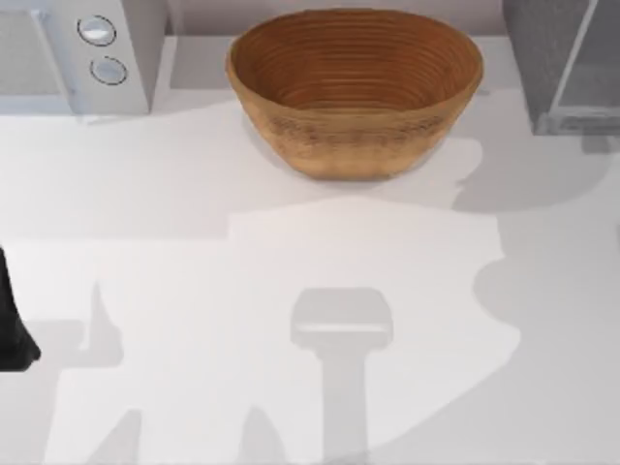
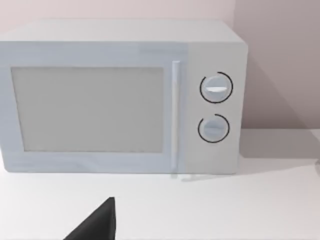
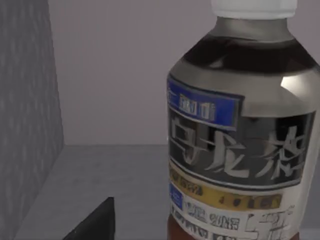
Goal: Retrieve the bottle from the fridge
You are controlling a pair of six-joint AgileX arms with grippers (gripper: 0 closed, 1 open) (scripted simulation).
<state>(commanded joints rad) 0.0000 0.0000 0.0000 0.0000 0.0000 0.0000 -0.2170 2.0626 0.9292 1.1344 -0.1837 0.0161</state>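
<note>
The bottle [image 3: 237,130] stands upright inside the fridge [image 3: 25,125], very close in the right wrist view. It has a white cap, dark liquid and a blue, black and yellow label. My right gripper [image 3: 120,232] is inside the fridge facing the bottle; one dark finger [image 3: 97,222] shows beside it, apart from the bottle, holding nothing. From above, the fridge [image 1: 552,58] sits at the table's back right with its paler door panel [image 1: 596,63] swung out. My left gripper [image 1: 14,334] is parked at the left edge.
A large brown woven bowl [image 1: 354,87] stands at the back centre. A light-grey microwave [image 1: 73,48] with two round knobs [image 2: 216,88] sits at the back left, facing my left wrist. The fridge's speckled side wall is close to my right gripper.
</note>
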